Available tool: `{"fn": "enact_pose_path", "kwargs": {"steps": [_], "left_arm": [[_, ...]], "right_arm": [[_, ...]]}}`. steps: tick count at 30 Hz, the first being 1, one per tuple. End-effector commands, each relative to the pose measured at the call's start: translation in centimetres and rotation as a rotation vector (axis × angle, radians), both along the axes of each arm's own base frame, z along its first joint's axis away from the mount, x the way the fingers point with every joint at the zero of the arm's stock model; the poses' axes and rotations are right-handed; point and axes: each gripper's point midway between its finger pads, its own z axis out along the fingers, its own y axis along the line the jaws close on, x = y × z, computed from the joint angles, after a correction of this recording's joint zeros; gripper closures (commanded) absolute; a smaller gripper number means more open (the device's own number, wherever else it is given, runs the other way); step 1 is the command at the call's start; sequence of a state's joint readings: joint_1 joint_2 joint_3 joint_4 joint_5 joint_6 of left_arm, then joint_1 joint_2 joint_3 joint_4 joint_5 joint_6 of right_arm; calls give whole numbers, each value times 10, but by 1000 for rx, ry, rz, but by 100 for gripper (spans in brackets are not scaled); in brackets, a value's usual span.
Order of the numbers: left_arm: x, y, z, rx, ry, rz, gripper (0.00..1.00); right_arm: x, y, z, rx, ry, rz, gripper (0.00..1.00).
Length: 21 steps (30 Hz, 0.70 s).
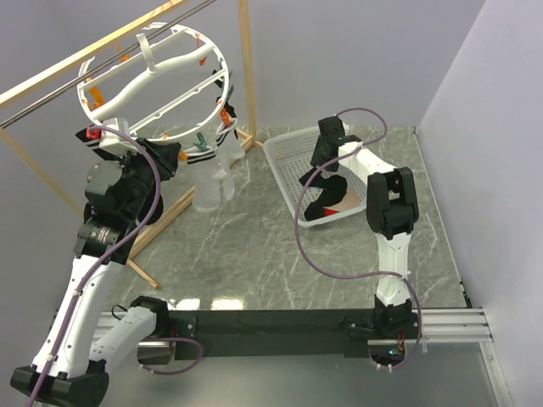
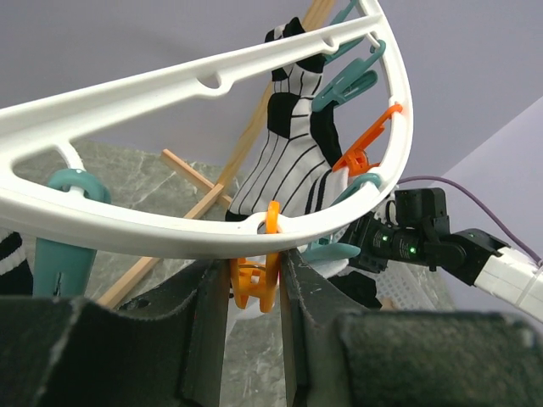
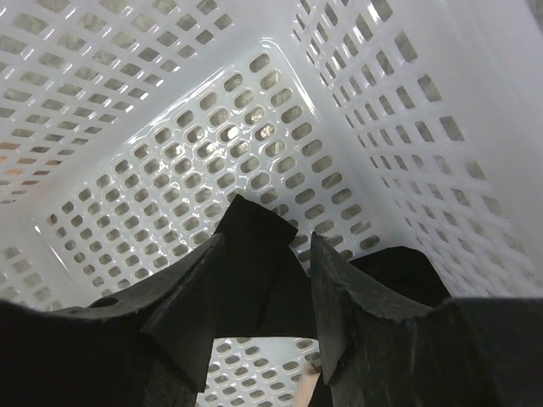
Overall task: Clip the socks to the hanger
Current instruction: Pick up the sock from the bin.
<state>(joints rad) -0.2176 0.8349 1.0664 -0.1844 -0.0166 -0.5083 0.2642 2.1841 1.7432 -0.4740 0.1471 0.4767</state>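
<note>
The white round hanger hangs from a rod at the back left. My left gripper is up at its lower rim and is shut on an orange clip under the ring. A black-and-white striped sock hangs from a teal clip across the ring. My right gripper reaches into the white mesh basket. There its jaws are part open over a black sock on the basket floor. More dark socks lie in the basket.
A wooden rack frame and a metal rod carry the hanger. A wooden foot bar runs across the marble table. Pale socks dangle under the hanger. Basket walls close around my right gripper.
</note>
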Motion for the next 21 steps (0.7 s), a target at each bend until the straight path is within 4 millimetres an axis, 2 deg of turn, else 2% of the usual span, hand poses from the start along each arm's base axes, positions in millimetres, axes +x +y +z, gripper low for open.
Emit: {"fn": "enact_pose_path", "kwargs": {"steps": [1, 6, 12, 16, 17, 19, 21], "left_arm": [[-3, 3, 25, 0, -80, 15, 87], [-3, 5, 26, 7, -80, 21, 87], [-5, 5, 28, 4, -86, 22, 87], [-5, 5, 28, -1, -88, 22, 87], [-6, 5, 29, -3, -90, 22, 87], [-6, 5, 29, -5, -92, 20, 87], [-7, 5, 31, -9, -95, 20, 87]], "right_arm": [[1, 1, -3, -23, 2, 17, 49], [5, 4, -9, -6, 18, 14, 54], [5, 2, -19, -26, 39, 23, 55], [6, 2, -20, -29, 34, 22, 70], [7, 3, -18, -25, 28, 20, 83], [9, 2, -12, -24, 14, 16, 100], [10, 4, 1, -10, -11, 19, 100]]}}
